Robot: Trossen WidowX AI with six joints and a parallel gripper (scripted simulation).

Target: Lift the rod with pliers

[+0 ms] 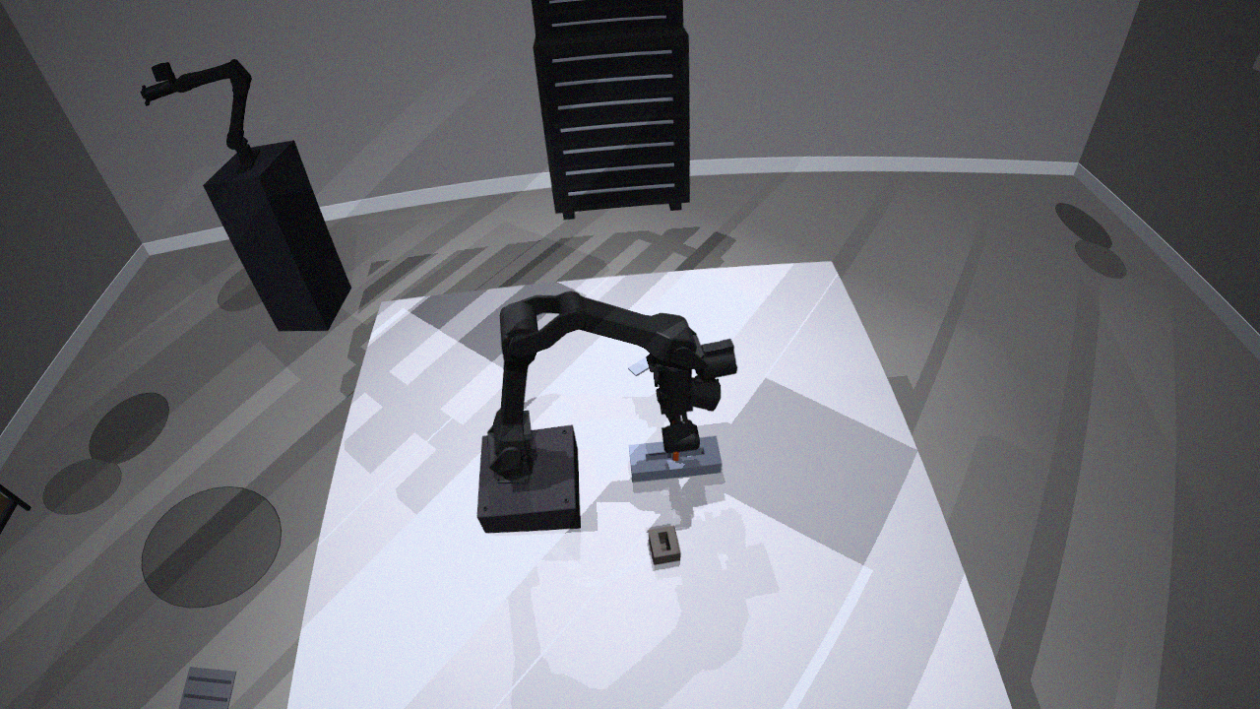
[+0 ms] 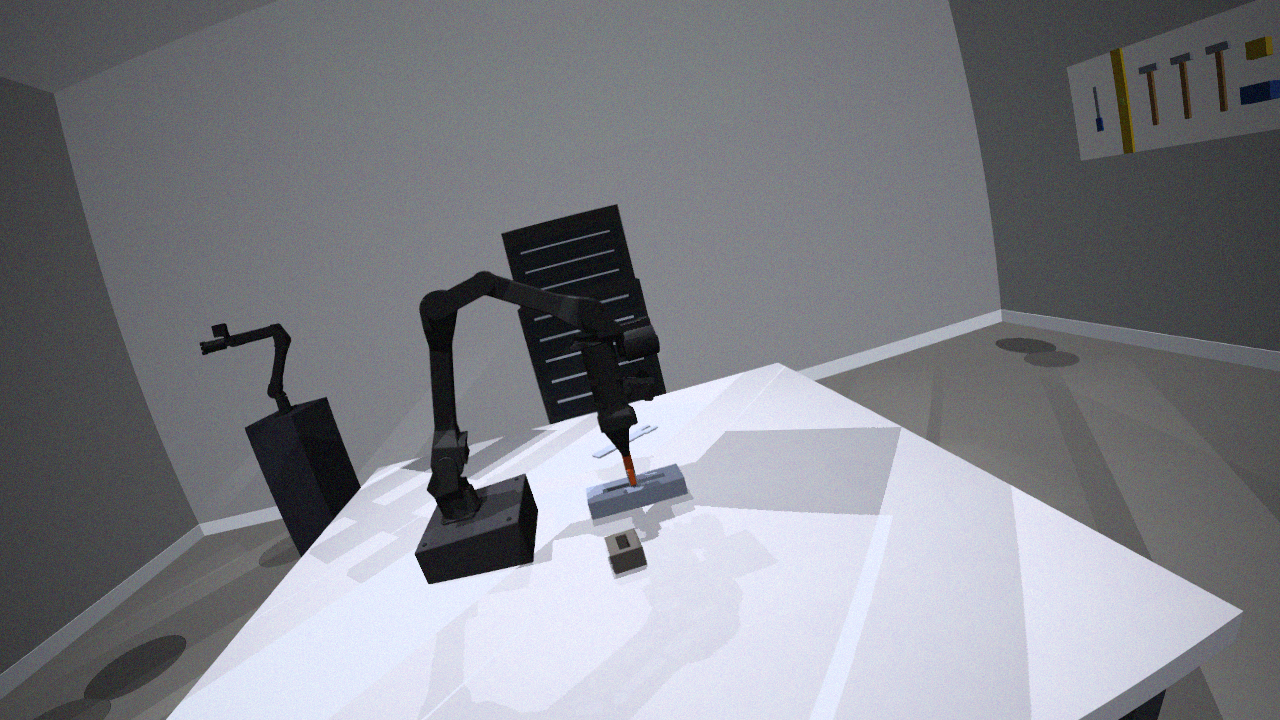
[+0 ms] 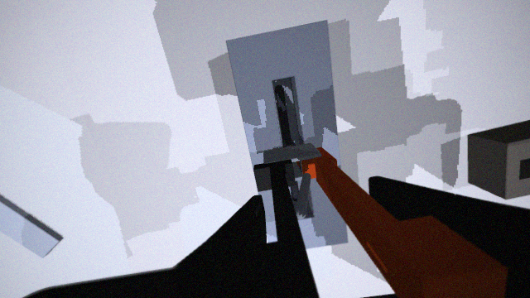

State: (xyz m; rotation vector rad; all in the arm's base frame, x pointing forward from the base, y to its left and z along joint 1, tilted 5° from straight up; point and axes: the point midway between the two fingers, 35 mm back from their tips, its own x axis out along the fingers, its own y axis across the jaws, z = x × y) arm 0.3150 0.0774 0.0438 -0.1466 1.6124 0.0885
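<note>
Squeeze stage at the block, lift still to be made

The pliers [image 1: 675, 456] [image 2: 630, 470] [image 3: 352, 194] are held nearly upright over the block [image 1: 643, 472] [image 2: 640, 504] [image 3: 281, 58], clamped by their handles in the gripper [image 1: 678, 447] [image 2: 624, 450] [image 3: 315, 194]. The dark rod [image 3: 284, 120] appears to be lying in the block's channel [image 1: 656, 455] [image 2: 613, 488] [image 3: 295, 120]. The nose is at the channel; whether the rod is enclosed, or the lock made, cannot be told.

The handle squeeze is judged to be in hand. Firm, even closing until the lock clicks is called for, with the nose kept down, then a straight lift and a steady hold.

The channel walls leave little sideways room, so the nose could be caught by drift. The holster [image 1: 664, 556] [image 2: 628, 562] [image 3: 486, 165] is set apart in front of the block, the base to the block's left. Above the block, only the arm is seen.
</note>
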